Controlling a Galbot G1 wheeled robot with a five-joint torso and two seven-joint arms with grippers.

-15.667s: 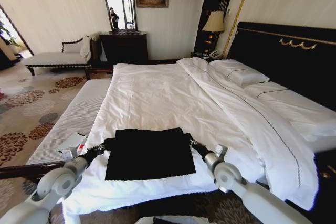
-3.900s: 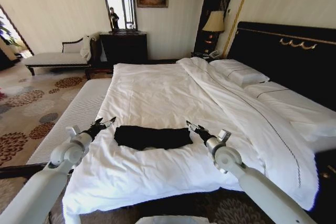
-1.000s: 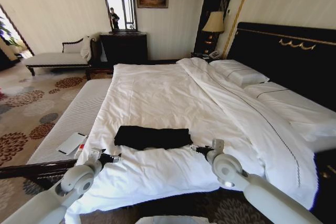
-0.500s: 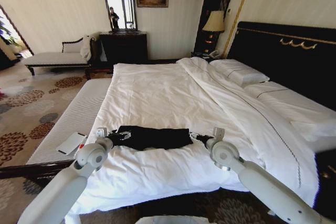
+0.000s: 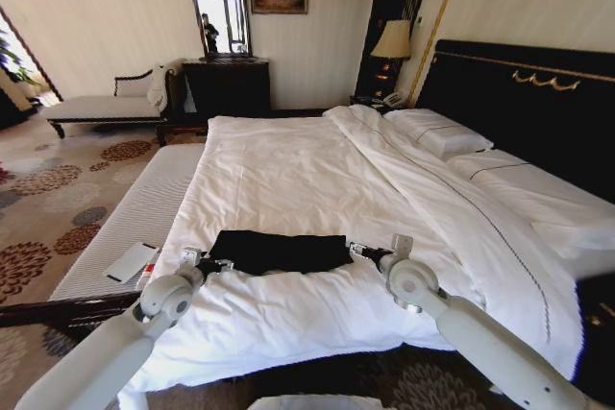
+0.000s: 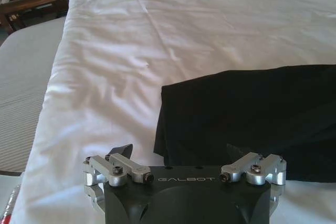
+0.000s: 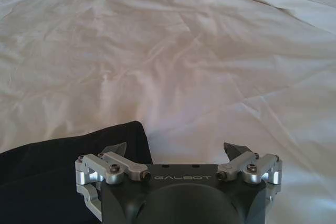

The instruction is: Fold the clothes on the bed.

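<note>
Black T-shirt [image 5: 280, 252] already reduced to a narrow folded band, lying across the near part of the bed [image 5: 317, 180] on the white duvet [image 5: 288, 324]. Judged mostly done: sleeves and body look tucked in, edges fairly even. Prob. one more fold left, end to end, to make a compact packet; can't tell layer count from here.

Left gripper [image 5: 217, 263] low over duvet, at shirt's left end. Fingers spread wide, nothing pinched. In left wrist view, gripper [image 6: 186, 153] straddles the band's near-left corner [image 6: 165, 153]: one finger [image 6: 122, 152] over bare duvet just outside the cloth, other finger [image 6: 239, 156] over the black fabric. Shirt [image 6: 252, 119] runs ahead and off toward the other arm.

Right gripper [image 5: 357, 252] at shirt's right end, also spread, empty. In right wrist view, gripper [image 7: 176, 153] has shirt corner [image 7: 68, 156] just by one finger [image 7: 116, 150]; other finger [image 7: 235, 151] over plain duvet, clear of cloth.

Both ends bracketed, neither grasped yet.
</note>
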